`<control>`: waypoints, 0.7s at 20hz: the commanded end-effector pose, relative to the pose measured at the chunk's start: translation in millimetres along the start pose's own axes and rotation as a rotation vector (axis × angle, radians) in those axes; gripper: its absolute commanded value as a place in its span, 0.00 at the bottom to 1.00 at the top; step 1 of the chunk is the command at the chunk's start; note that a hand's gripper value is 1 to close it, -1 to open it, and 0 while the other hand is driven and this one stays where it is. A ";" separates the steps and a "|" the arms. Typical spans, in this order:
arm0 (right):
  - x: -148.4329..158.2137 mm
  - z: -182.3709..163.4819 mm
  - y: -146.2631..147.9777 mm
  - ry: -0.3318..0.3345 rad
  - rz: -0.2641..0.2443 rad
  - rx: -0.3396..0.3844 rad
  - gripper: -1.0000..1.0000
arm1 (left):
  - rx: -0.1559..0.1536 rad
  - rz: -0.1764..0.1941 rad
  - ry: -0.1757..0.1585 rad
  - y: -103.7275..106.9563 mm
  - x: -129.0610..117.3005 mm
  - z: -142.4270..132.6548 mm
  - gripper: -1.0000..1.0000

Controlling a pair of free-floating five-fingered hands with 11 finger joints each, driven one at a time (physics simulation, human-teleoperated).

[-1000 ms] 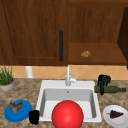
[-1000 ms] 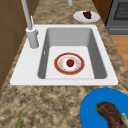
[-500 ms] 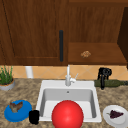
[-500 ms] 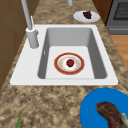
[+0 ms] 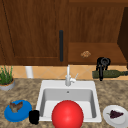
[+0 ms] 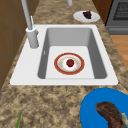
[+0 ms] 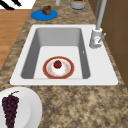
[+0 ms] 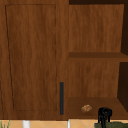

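Up at the right, the right hand (image 5: 102,65) hangs in front of the open cabinet's lower shelf (image 5: 100,53), its fingers pointing down and curled around the green wine bottle (image 5: 110,73) that is held on its side, lifted off the surface; the upper view shows the same hand (image 8: 104,115) just over the bottle (image 8: 112,124). The left hand (image 5: 34,116) sits low at the sink's front left corner, a dark block beside the blue plate (image 5: 18,111); whether its fingers are spread or curled I cannot tell.

Containers next. The white sink (image 6: 66,50) holds one red-rimmed plate (image 6: 69,63) with one small red fruit, maybe a strawberry (image 6: 70,62), at its middle. The blue plate (image 7: 44,14) carries one brown piece of food (image 7: 46,9). One white plate (image 7: 17,107) to the sink's right bears one bunch of dark grapes (image 7: 10,106). On the cabinet shelf lies one small tan lump (image 8: 86,108). One potted plant (image 5: 6,78) stands at the far left of the surface (image 6: 50,100), with one pale upright post near it by the wall.

One faucet (image 5: 68,76) rises behind the basin. One closed cabinet door (image 8: 32,57) with a dark vertical handle (image 8: 61,98) sits left of the shelves. A large red ball (image 5: 67,114) shows low in the front view, before the sink.
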 end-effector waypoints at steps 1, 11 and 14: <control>14.3 17.3 -24.4 0.017 0.028 -0.004 1.00 | 0.000 0.000 0.000 0.0 0.0 0.0 0.50; 49.3 52.1 -94.9 0.018 0.031 -0.004 1.00 | 0.000 0.000 0.000 0.0 0.0 0.0 0.50; 66.8 54.9 -117.3 0.020 0.031 -0.001 1.00 | 0.000 0.000 0.000 0.0 0.0 0.0 0.50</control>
